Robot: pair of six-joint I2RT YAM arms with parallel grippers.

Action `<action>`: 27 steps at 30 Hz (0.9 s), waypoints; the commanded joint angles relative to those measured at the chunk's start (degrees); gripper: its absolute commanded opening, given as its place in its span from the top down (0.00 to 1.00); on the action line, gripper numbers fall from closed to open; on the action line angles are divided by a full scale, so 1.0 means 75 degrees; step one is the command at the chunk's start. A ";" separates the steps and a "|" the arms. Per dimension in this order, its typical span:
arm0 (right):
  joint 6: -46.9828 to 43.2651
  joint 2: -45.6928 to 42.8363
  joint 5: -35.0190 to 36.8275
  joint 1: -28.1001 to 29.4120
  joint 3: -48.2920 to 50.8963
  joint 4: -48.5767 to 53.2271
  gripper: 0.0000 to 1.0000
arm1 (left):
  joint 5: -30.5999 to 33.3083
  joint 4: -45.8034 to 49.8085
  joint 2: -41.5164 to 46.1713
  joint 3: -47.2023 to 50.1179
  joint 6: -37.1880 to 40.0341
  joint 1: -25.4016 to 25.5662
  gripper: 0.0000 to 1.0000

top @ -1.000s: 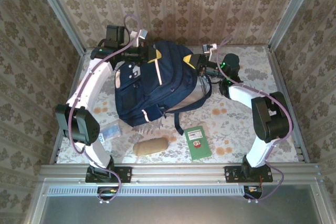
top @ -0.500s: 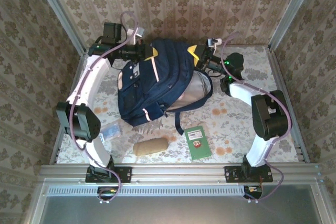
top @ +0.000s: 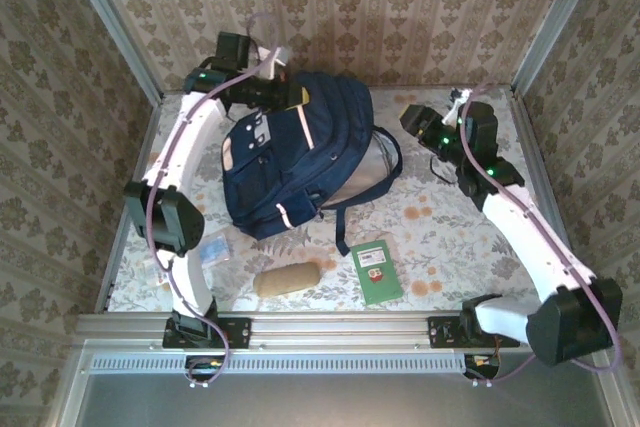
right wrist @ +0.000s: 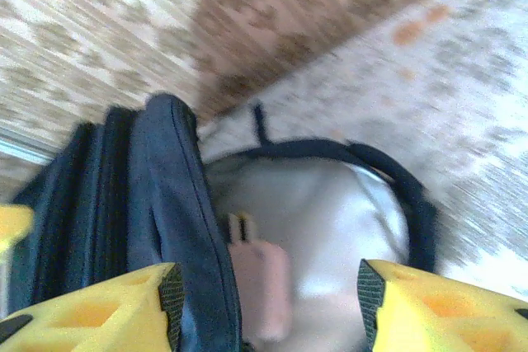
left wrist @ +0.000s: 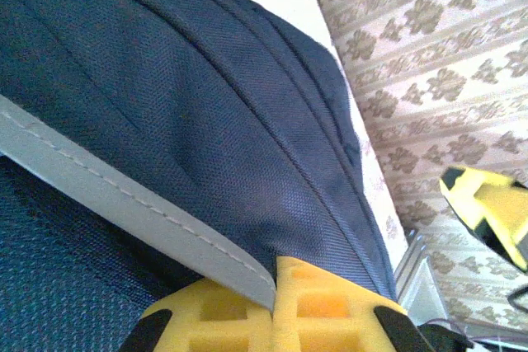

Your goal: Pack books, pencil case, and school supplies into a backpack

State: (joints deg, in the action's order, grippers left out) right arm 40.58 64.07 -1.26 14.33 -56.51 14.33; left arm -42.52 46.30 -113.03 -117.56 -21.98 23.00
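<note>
So here's my situation. My left gripper is clamped shut on the top edge of the large navy-blue fabric backpack with pale pink stripes. The bag sits toward the back of the floral-covered table. On the left wrist view the yellow pads bite the fabric right beside a pale stripe, so I'd call that grip solid.

My right gripper hangs just off the bag's right side, jaws apart, nothing in them. Its camera looks at the bag's grey lining, a bit blurred.

The unpacked stuff lies along the near edge:
- a small green flat book
- a tan oblong pencil case
- a small blue-and-white flat packet, by the left arm

My plan is to leave the left clamp alone so the top of the bag is held up, then send the right arm down for the green book, since it's on that side. A flat book on cloth is fiddly, so I'd come in at one edge rather than from straight above. I'd also steer clear of the dark strap trailing toward it.

I can see the main compartment is unzipped, so I needn't check that before carrying anything over.
</note>
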 commanded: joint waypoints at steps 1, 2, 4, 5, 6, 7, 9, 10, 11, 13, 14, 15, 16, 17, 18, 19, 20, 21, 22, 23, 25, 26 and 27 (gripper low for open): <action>-0.0523 -0.0535 0.0977 0.0249 0.0386 0.1573 0.38 | 0.0072 -0.0640 -0.0471 -0.0472 0.0208 0.0368 1.00; -0.0674 -0.0672 0.0740 0.0338 0.0490 0.1587 0.37 | 0.0078 -0.0661 -0.0655 -0.0548 0.0114 0.0608 1.00; -0.1152 -0.0844 0.0281 0.0601 0.0586 0.1695 0.36 | 0.0056 -0.0725 -0.0807 -0.0614 -0.0088 0.0662 0.99; -0.1452 -0.0916 0.0129 0.0820 0.0587 0.1780 0.35 | 0.0059 -0.0803 -0.0758 -0.0553 -0.0150 0.0656 0.96; -0.1711 -0.0965 0.0010 0.1037 0.0577 0.1916 0.33 | 0.0118 -0.0901 -0.0631 -0.0433 -0.0189 0.0623 0.92; -0.1875 -0.1011 -0.0115 0.1193 0.0570 0.1999 0.32 | 0.0186 -0.1008 -0.0478 -0.0296 -0.0231 0.0589 0.85; -0.2223 -0.1182 -0.0682 0.1459 0.0709 0.1935 0.31 | 0.0214 -0.1281 -0.0033 0.0102 -0.0452 0.0476 0.63; -0.2313 -0.1254 -0.0952 0.1557 0.0802 0.1863 0.31 | 0.0151 -0.1416 0.0193 0.0325 -0.0581 0.0472 0.59; -0.2355 -0.1288 -0.1134 0.1711 0.0892 0.1818 0.32 | 0.0062 -0.1622 0.0494 0.0656 -0.0721 0.0237 0.57; -0.2575 -0.1225 -0.1385 0.2188 0.0909 0.1847 0.31 | 0.0010 -0.1919 0.1206 0.1376 -0.0870 0.0109 0.55; -0.2799 -0.1096 -0.1361 0.2569 0.0855 0.1975 0.31 | 0.0084 -0.2044 0.1626 0.1834 -0.0912 0.0044 0.53; -0.3062 -0.0909 -0.1313 0.2968 0.0773 0.2124 0.30 | 0.0155 -0.2137 0.2130 0.2276 -0.0962 -0.0025 0.51; -0.3292 -0.0682 -0.1292 0.3342 0.0725 0.2156 0.29 | 0.0273 -0.2201 0.2620 0.2803 -0.0992 -0.0073 0.49; -0.3470 -0.0490 -0.1275 0.3660 0.0678 0.2146 0.28 | 0.0434 -0.2239 0.3035 0.3275 -0.0998 -0.0109 0.47; -0.3658 -0.0253 -0.1235 0.4086 0.0626 0.2155 0.27 | 0.0680 -0.2219 0.3545 0.3767 -0.0978 -0.0126 0.45; -0.3819 -0.0039 -0.1093 0.4542 0.0578 0.2150 0.24 | 0.1029 -0.2163 0.4049 0.4353 -0.0972 -0.0179 0.42; -0.3991 0.0161 -0.0817 0.4958 0.0548 0.2042 0.18 | 0.1181 -0.2134 0.4436 0.4760 -0.1017 -0.0259 0.40; -0.4231 0.0401 -0.0373 0.5389 0.0496 0.1828 0.12 | 0.1266 -0.2122 0.4865 0.5280 -0.1137 -0.0401 0.39; -0.4512 0.0699 -0.0213 0.5721 0.0465 0.1562 0.10 | 0.1269 -0.2153 0.5305 0.5711 -0.1288 -0.0576 0.39; -0.4818 0.0986 -0.0269 0.5894 0.0440 0.1285 0.10 | 0.1209 -0.2213 0.5667 0.6108 -0.1397 -0.0717 0.38; -0.5903 0.1475 -0.0535 0.6250 0.0581 0.0363 0.07 | 0.1128 -0.2183 0.6426 0.6737 -0.1424 -0.1006 0.34; -0.6491 0.1589 -0.0824 0.6394 0.0809 -0.0113 0.07 | 0.1105 -0.2112 0.6691 0.6958 -0.1400 -0.1137 0.32; -0.7149 0.1673 -0.1140 0.6531 0.1129 -0.0754 0.06 | 0.1046 -0.2026 0.6955 0.7122 -0.1366 -0.1271 0.32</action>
State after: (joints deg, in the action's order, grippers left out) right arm 2.20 75.05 -6.96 61.17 -50.59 20.03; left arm -35.29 30.59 -63.92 -67.18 -31.11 15.29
